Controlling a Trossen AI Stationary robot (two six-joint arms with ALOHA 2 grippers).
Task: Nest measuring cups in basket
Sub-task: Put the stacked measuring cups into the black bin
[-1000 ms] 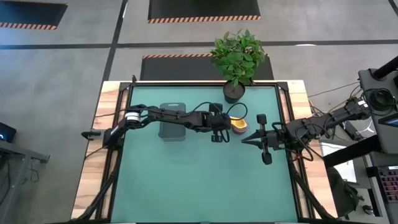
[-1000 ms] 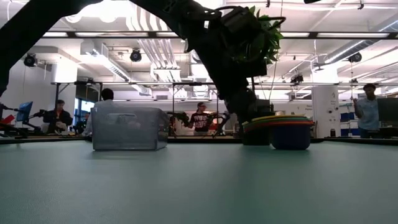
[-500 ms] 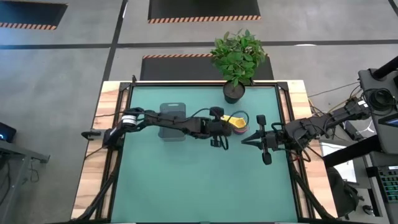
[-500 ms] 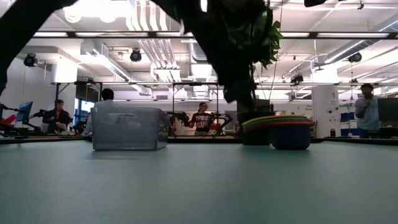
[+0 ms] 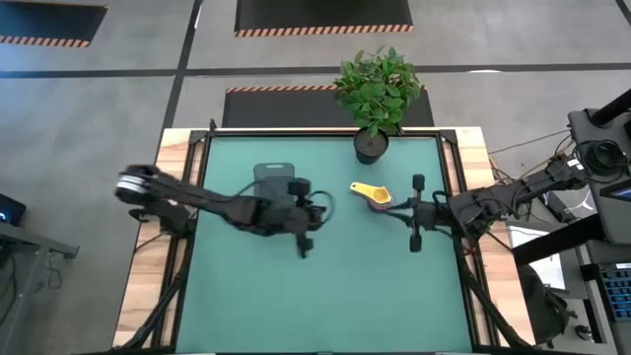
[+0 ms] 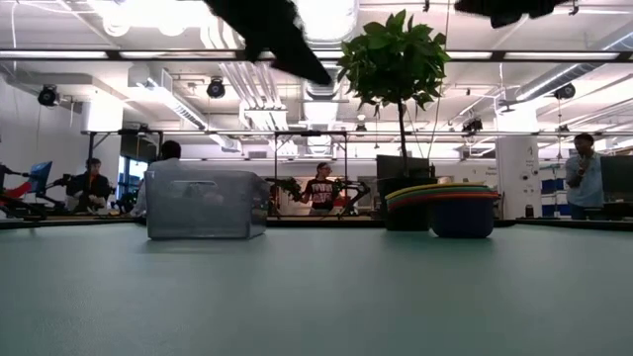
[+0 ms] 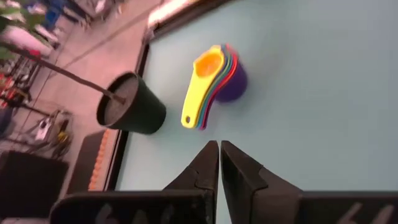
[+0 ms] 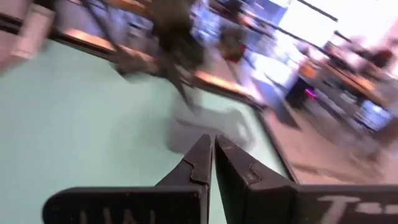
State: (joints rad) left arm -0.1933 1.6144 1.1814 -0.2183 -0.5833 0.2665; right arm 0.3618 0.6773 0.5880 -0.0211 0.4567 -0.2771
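The measuring cups (image 5: 374, 194) stand nested in one stack on the table near the far edge, orange inside yellow on top and purple at the bottom, handles toward the left. The left wrist view shows the stack (image 7: 214, 78) in front of my fingers; the low view shows it (image 6: 447, 206) too. The dark grey basket (image 5: 273, 178) stands left of it, partly under my left arm, and shows in the low view (image 6: 206, 205). My left gripper (image 5: 317, 209) (image 7: 219, 155) hangs shut between basket and cups. My right gripper (image 5: 399, 211) (image 8: 213, 152) is shut, just right of the cups.
A black plant pot (image 5: 372, 146) with a leafy plant stands at the far edge just behind the cups (image 7: 130, 112). The green table mat (image 5: 325, 296) is framed by wooden side strips. People stand in the room beyond the table (image 6: 318, 188).
My left gripper has drawn back from the cup stack toward the table's left and risen, leaving the low view's middle. The cups have stayed where they were. My right gripper has barely moved.
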